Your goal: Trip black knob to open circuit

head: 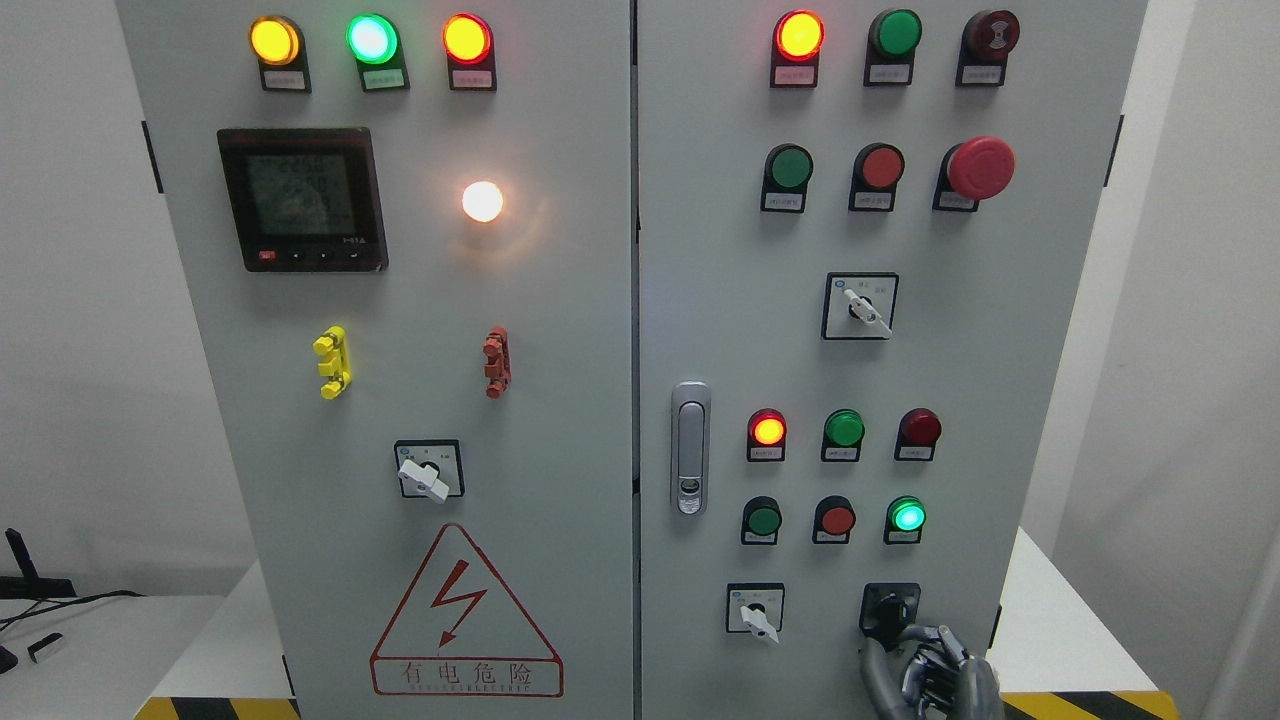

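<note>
Warning sign [466,612] reads 有电危险; black knob [888,607] at right hand's [932,675] 11 o'clock, fingers [922,640] curled, seemingly touching it.

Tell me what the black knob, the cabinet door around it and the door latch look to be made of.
Black knob: probably moulded plastic, matte black with no glint; the right hand has its fingers at it.
Cabinet door: looks like painted sheet metal, an even pale grey, flat, with a low sheen.
Door latch: seemingly metal or chrome-plated, silvery with bright highlights along its length.

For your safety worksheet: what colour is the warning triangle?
Red outline and bolt on grey warning triangle; head view.
</note>
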`<action>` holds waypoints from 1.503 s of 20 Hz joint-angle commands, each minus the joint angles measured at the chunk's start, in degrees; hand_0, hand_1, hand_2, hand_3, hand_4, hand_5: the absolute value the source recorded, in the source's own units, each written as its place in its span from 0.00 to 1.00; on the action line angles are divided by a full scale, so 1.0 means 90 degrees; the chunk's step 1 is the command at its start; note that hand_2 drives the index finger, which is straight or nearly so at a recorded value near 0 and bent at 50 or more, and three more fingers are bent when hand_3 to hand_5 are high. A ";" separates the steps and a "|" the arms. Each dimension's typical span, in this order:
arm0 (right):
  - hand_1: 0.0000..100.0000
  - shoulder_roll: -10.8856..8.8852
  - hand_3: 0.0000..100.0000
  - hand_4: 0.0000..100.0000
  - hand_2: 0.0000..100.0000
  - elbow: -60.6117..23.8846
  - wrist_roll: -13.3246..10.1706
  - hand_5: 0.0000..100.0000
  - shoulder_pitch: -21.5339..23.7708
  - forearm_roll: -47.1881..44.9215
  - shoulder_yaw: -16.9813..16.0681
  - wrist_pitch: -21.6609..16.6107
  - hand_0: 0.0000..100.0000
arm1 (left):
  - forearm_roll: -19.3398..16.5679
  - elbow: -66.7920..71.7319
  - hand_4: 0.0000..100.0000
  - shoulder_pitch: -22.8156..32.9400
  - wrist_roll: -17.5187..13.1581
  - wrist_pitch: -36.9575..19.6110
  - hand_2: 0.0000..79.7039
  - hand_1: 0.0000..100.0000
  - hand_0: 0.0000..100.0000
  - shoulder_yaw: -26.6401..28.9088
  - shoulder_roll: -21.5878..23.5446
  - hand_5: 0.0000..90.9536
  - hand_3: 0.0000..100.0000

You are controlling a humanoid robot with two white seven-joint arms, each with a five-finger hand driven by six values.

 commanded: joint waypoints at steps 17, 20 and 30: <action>0.73 -0.0010 0.95 1.00 0.51 0.0018 0.0003 1.00 0.0010 0.0000 -0.0088 -0.0012 0.36 | 0.0029 0.0000 0.00 0.0000 0.0004 -0.0004 0.00 0.39 0.12 0.0000 -0.0002 0.00 0.00; 0.73 -0.0010 0.95 1.00 0.51 0.0019 0.0003 1.00 0.0010 0.0010 -0.0127 -0.0012 0.36 | 0.0029 0.0000 0.00 0.0000 0.0004 -0.0004 0.00 0.39 0.12 0.0000 0.0007 0.00 0.00; 0.73 -0.0010 0.95 1.00 0.51 0.0019 0.0003 1.00 0.0010 0.0010 -0.0156 -0.0012 0.34 | 0.0029 0.0000 0.00 0.0000 0.0004 -0.0004 0.00 0.39 0.12 0.0000 -0.0003 0.00 0.00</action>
